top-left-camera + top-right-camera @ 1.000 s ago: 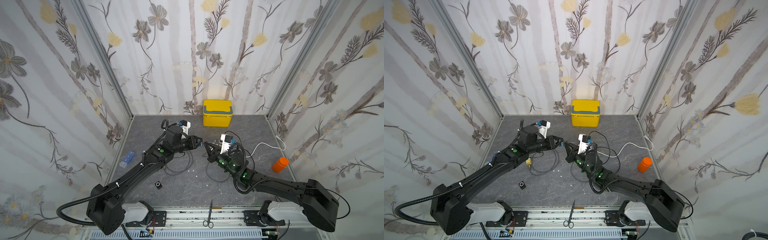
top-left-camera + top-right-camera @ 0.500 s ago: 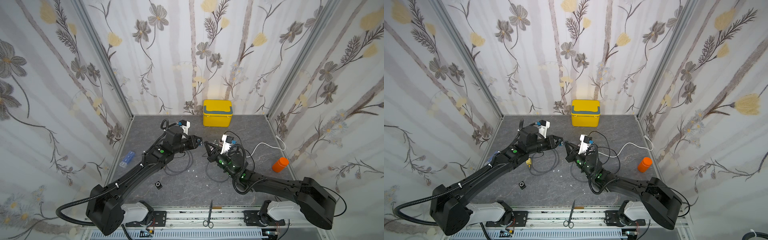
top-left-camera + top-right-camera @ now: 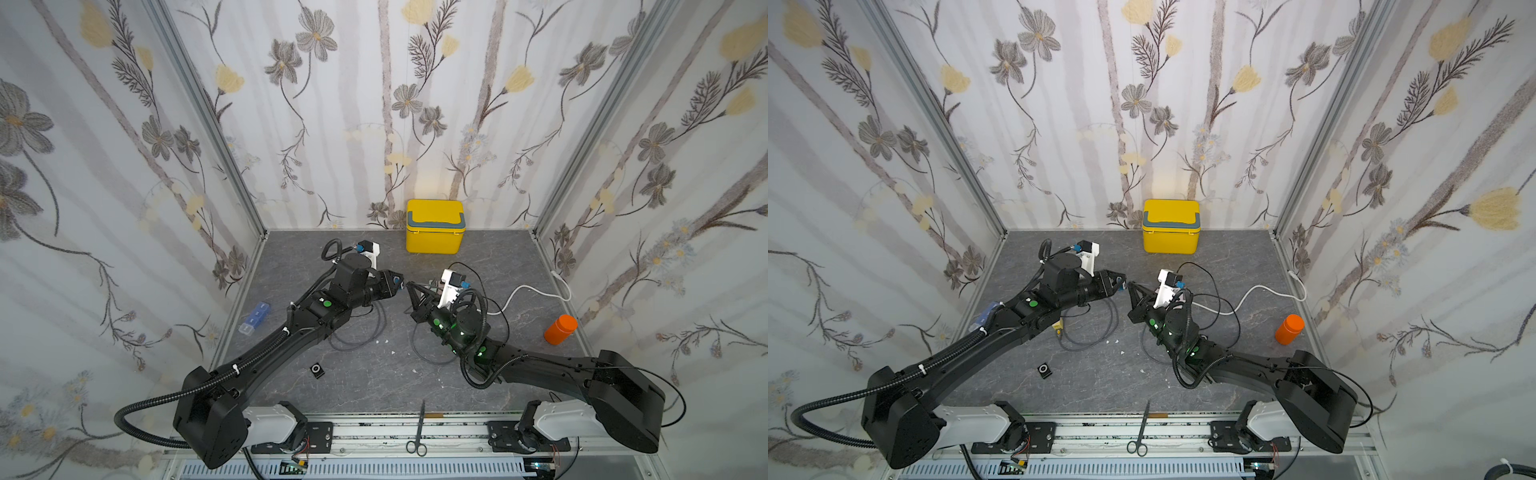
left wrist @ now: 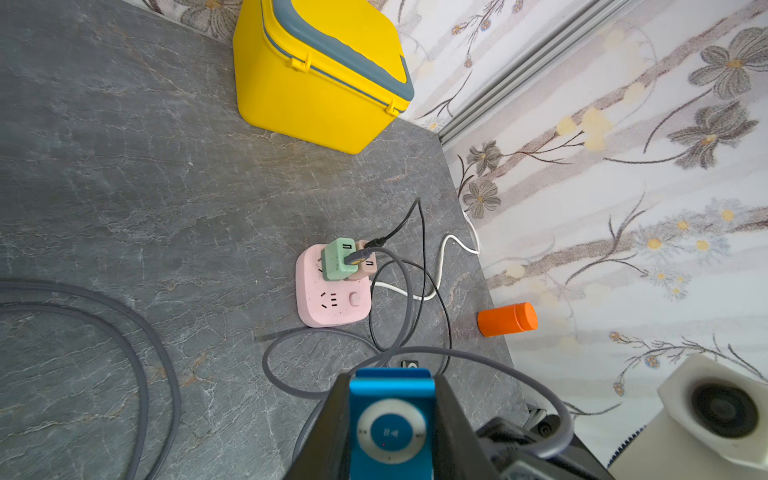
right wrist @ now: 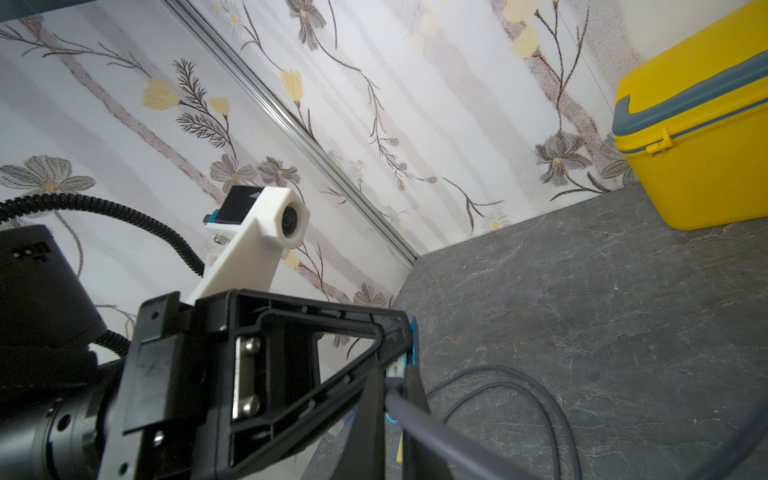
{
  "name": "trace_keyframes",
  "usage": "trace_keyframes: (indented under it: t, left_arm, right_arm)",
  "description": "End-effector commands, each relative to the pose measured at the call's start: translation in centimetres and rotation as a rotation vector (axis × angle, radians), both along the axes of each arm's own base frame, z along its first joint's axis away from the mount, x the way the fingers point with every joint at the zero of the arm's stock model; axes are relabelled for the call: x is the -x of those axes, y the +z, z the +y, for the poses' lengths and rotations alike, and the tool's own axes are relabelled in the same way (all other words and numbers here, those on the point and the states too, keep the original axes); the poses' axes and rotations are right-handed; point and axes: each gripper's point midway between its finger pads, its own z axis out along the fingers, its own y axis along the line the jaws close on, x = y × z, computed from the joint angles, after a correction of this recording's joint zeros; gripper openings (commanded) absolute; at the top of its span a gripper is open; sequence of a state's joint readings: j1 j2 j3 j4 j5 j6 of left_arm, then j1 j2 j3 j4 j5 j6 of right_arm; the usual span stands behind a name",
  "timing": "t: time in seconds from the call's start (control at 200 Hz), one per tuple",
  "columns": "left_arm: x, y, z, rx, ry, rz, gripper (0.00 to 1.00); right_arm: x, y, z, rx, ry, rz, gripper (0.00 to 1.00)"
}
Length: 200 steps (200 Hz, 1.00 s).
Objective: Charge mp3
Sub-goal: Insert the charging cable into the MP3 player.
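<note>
1. Two things lie nearest the front: scissors on the rail and, just beyond them, a small black player flat on the grey table, apart from both arms.
2. Mid-table the two claws meet tip to tip. The left gripper is clamped narrowly on the blue mp3 player, holding it off the table. One finger presses each long edge, and the round control wheel faces the left wrist camera.
3. The right gripper is pinched fully together on the grey cable close to its plug end. The plug tip sits right at the blue mp3 player's edge; I cannot tell whether it is seated.
4. Loops of the grey cable lie on the table beneath both arms.
5. Past the left gripper's tips, a pink power strip carries a green charger with the grey cable plugged in. A pink charger stands beside it with a thin black lead.
6. An orange bottle sits near the right wall, and a blue pill box lies by the left wall.
7. Farthest back, a yellow box, lid closed, stands against the rear wall.
</note>
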<state>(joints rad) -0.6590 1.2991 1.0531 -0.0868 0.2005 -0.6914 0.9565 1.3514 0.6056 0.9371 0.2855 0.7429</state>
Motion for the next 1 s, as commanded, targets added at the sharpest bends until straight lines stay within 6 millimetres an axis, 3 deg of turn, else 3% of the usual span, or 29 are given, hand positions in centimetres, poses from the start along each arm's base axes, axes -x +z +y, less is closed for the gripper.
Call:
trace_keyframes:
  t: [0.0, 0.35, 0.994]
  left_arm:
    - [0.6, 3.7, -1.9, 0.103, -0.078, -0.087, 0.06]
    - [0.3, 5.5, -1.2, 0.139, -0.032, -0.133, 0.06]
    - [0.7, 6.1, -1.6, 0.152, -0.049, -0.142, 0.06]
  right_arm:
    - [0.7, -2.1, 1.3, 0.071, 0.067, 0.048, 0.0]
    - [0.5, -3.7, 1.1, 0.113, 0.045, 0.078, 0.0]
    - [0.1, -5.1, 2.3, 0.17, 0.061, 0.099, 0.0]
